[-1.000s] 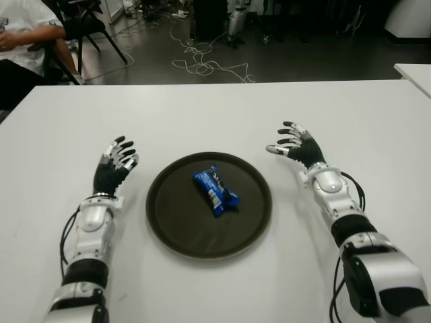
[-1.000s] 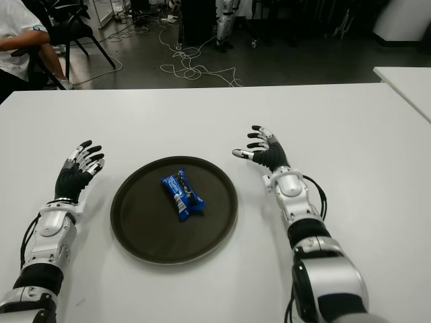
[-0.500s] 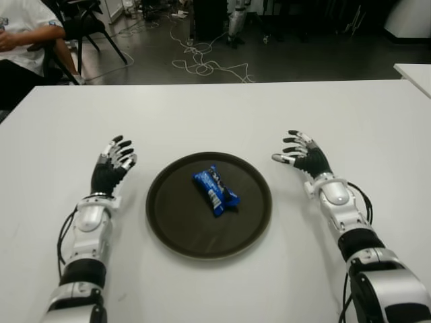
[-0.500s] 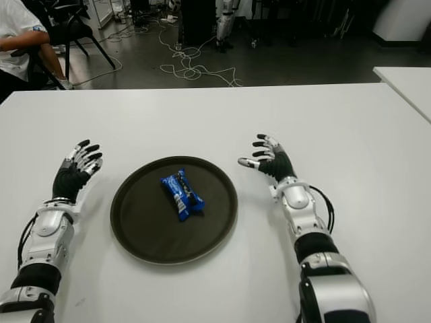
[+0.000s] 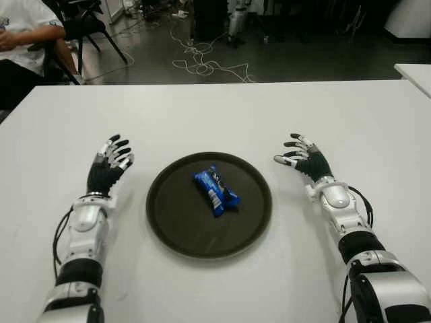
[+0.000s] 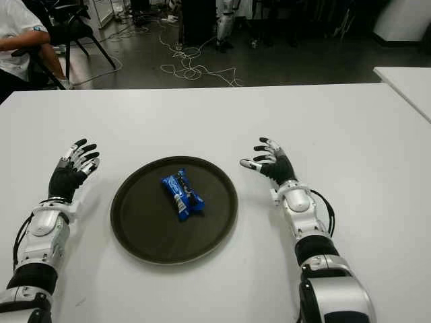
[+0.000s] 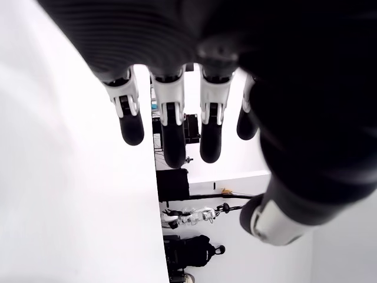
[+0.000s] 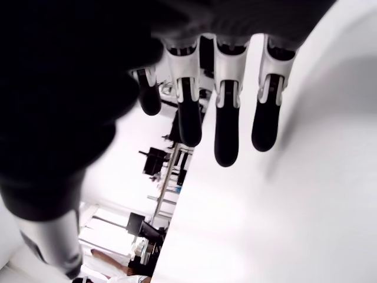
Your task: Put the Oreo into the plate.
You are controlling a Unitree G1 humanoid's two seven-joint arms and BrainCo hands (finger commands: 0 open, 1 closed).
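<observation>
A blue Oreo packet (image 5: 215,191) lies inside the round dark brown plate (image 5: 176,229), a little above its middle. My left hand (image 5: 108,163) shows to the left of the plate, fingers spread and empty. My right hand (image 5: 300,155) shows to the right of the plate, fingers relaxed and holding nothing. Each wrist view shows its own fingers (image 7: 166,127) (image 8: 227,132) extended over the white table with nothing between them.
The white table (image 5: 215,111) spreads wide around the plate. A seated person (image 5: 23,40) and a chair are beyond its far left corner. Cables (image 5: 202,64) lie on the dark floor behind. Another white table edge (image 5: 416,70) is at the far right.
My right hand has drawn back toward me and slightly to the right, away from the plate's rim. My left hand has shifted a little to the left. The Oreo packet has stayed put.
</observation>
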